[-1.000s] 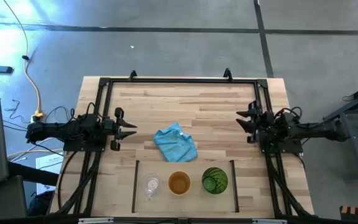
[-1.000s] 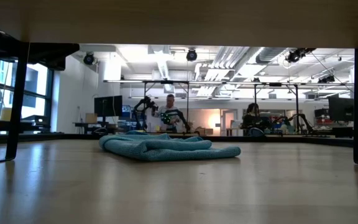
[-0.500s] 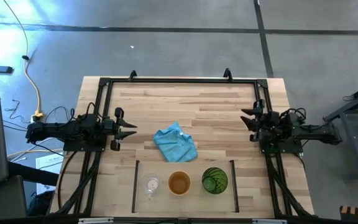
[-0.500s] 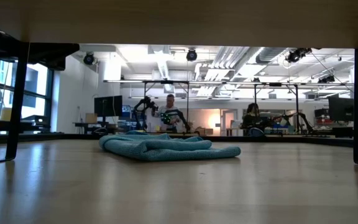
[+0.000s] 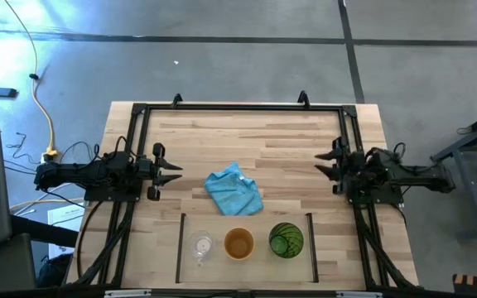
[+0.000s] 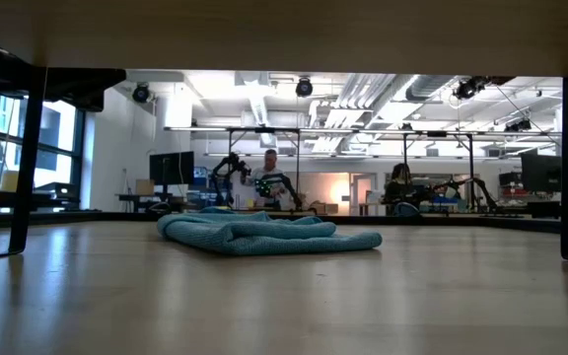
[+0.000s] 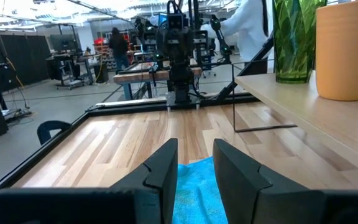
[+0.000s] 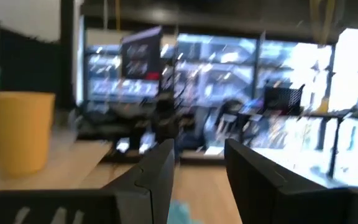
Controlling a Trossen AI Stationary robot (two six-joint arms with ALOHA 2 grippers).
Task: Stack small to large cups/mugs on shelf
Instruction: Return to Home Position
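Observation:
In the high view three cups stand upright in a row near the table's near edge, inside the shelf (image 5: pixel 180 248), a rectangle outlined by dark lines. They are a small clear glass (image 5: pixel 200 245), an orange cup (image 5: pixel 238 243) and a green tumbler (image 5: pixel 286 240). My left gripper (image 5: pixel 168 172) (image 7: pixel 194 165) is open and hovers near the left edge, pointing right. My right gripper (image 5: pixel 328 161) (image 8: pixel 197 171) is open and sits near the right edge, pointing left. The left wrist view shows the green tumbler (image 7: pixel 297 37) and the orange cup (image 7: pixel 344 50). The right wrist view shows the orange cup (image 8: pixel 20 130).
A crumpled light-blue cloth (image 5: pixel 233 190) (image 6: pixel 264 234) lies on the table's middle, between the two grippers and beyond the cups. A black metal frame (image 5: pixel 238 108) runs along the far, left and right edges. Bare wood lies beyond the cloth. People show in the room behind.
My right gripper has drawn back a little toward the table's right edge and then come out again toward the left, turning slightly. The cups, the cloth and my left arm have kept still.

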